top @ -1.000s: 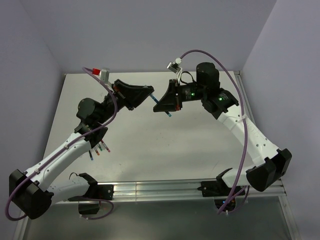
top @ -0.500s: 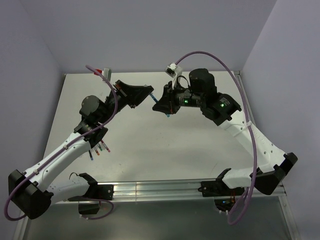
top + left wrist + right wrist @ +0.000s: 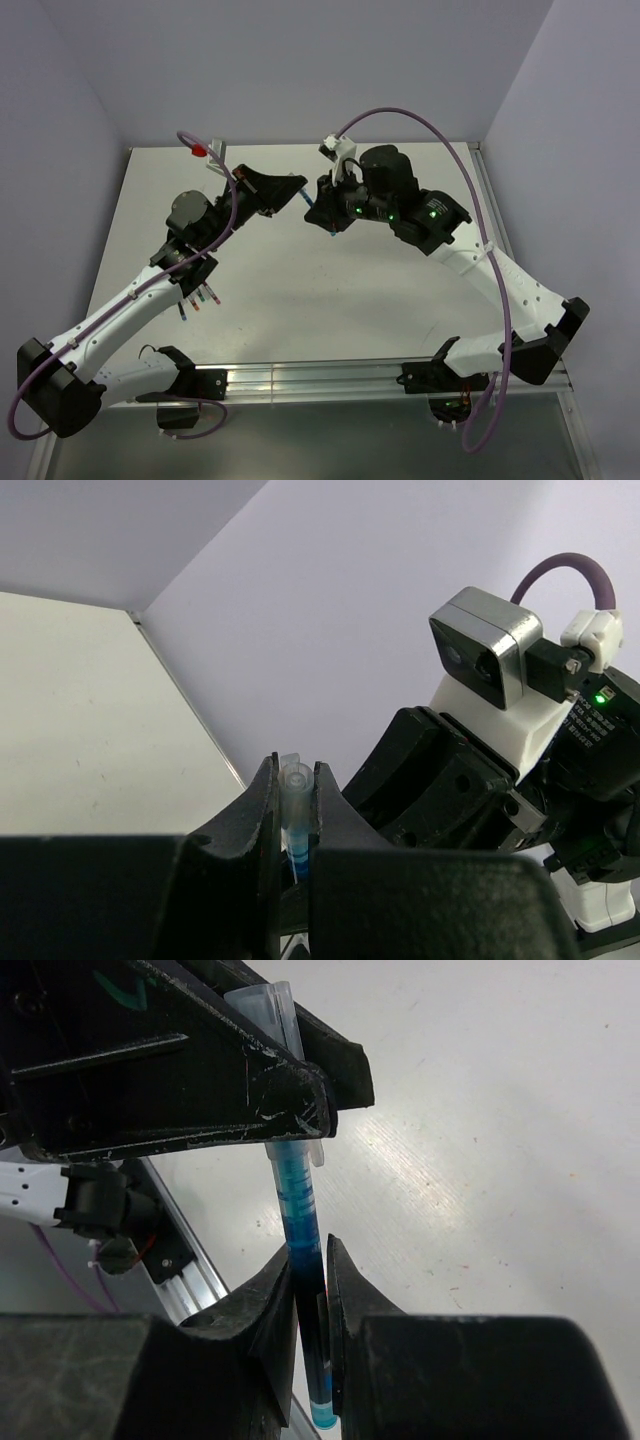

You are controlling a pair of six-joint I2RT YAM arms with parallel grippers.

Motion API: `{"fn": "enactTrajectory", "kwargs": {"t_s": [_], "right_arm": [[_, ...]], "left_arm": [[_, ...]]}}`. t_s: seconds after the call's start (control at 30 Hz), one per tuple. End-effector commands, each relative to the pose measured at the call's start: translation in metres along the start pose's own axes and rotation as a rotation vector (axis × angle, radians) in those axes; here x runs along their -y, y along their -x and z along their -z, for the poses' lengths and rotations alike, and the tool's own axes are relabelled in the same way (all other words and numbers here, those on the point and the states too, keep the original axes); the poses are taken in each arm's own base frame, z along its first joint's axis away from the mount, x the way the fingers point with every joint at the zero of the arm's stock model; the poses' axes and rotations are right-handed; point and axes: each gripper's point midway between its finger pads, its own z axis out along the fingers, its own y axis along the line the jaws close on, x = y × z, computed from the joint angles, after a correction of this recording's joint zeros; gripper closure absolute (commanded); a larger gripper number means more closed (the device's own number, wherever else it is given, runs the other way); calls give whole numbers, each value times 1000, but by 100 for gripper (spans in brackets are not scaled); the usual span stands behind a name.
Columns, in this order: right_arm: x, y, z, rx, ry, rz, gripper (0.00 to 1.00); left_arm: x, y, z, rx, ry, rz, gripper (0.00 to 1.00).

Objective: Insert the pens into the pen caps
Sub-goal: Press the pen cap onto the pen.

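Holding both halves of one pair above the table (image 3: 400, 290), I judge the task to be at an early stage. My left jaws are clamped on a pale, see-through pen cap (image 3: 295, 792). My right jaws are pinched round the blue pen (image 3: 303, 1230), whose upper end runs into the cap's mouth. I cannot tell how deep it sits. A long stretch of blue body shows between the two grips, so I reckon the push home is not finished. I can see no capped pen anywhere.

What is left is to seat this pen, set it down, then deal with the other pens (image 3: 196, 302). They are a small red, green and blue cluster on the table just beside my left arm (image 3: 120, 310), partly under it. Their caps I cannot make out.

Compared with a second ago, my right wrist has swung left. The gap between the two grips is about the same, and about as much of the pen shows between them. The left arm has barely shifted, and the cluster lies where it was.
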Motion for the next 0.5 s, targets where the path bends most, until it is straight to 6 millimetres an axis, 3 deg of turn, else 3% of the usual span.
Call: {"fn": "enactTrajectory", "kwargs": {"t_s": [0.0, 0.47], "right_arm": [[44, 131, 19, 478, -257, 13, 100], [51, 133, 9, 458, -349, 33, 100]], "left_arm": [[46, -92, 38, -421, -164, 123, 100], [46, -104, 31, -448, -89, 168, 100]]}}
